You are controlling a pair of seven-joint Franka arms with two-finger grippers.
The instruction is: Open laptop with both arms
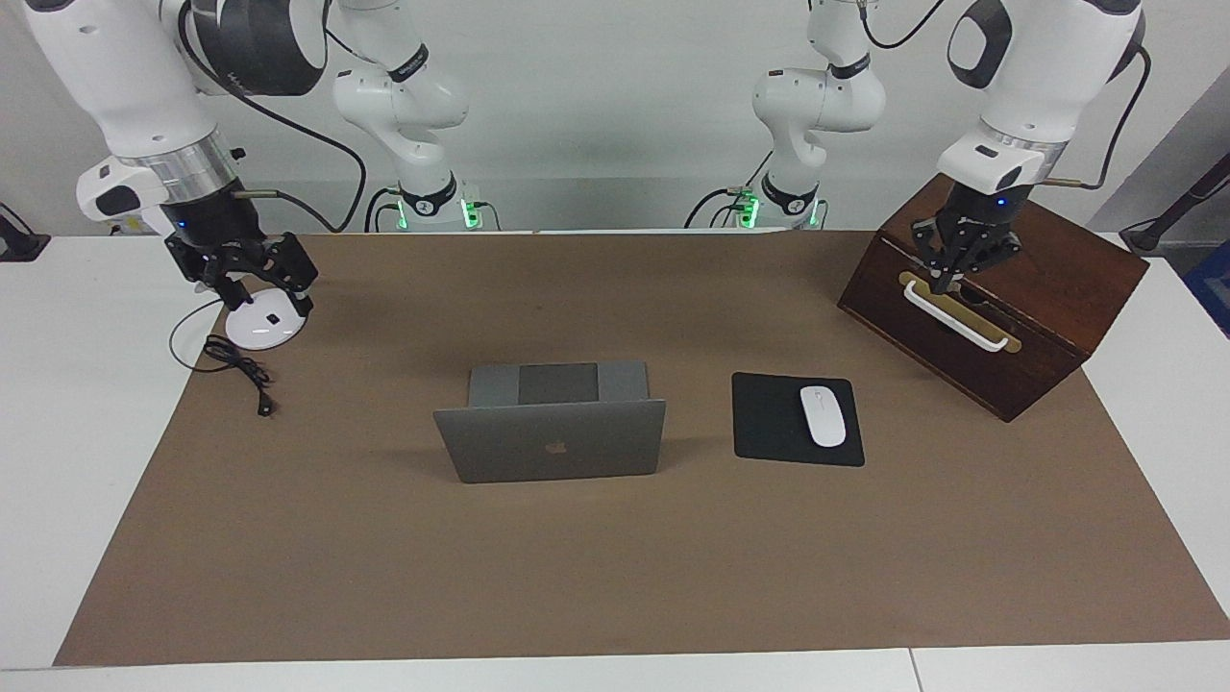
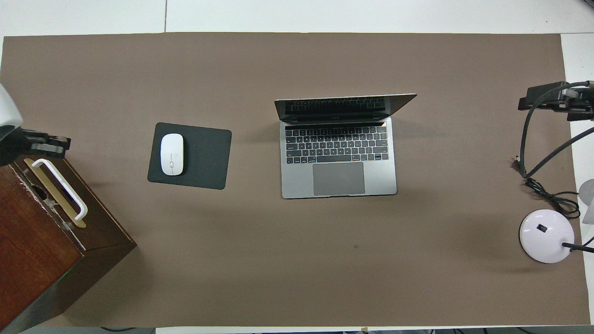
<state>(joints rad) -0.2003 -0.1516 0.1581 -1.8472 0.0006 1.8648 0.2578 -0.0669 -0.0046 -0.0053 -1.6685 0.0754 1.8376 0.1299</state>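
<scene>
The silver-grey laptop (image 1: pixel 553 447) stands open in the middle of the brown mat, its lid with the apple logo upright. The overhead view shows its keyboard and trackpad (image 2: pixel 338 178) facing the robots. My left gripper (image 1: pixel 961 259) hangs over the top of the wooden box at the left arm's end of the table, by the white handle; it also shows in the overhead view (image 2: pixel 44 141). My right gripper (image 1: pixel 269 293) is open and empty above the mat at the right arm's end; it also shows in the overhead view (image 2: pixel 552 97). Neither gripper touches the laptop.
A black mouse pad (image 1: pixel 769 423) with a white mouse (image 1: pixel 823 415) lies beside the laptop toward the left arm's end. A dark wooden box (image 1: pixel 1047 279) with a white handle (image 1: pixel 956 317) stands there. A white lamp base (image 1: pixel 261 327) and black cable (image 1: pixel 240 370) lie at the right arm's end.
</scene>
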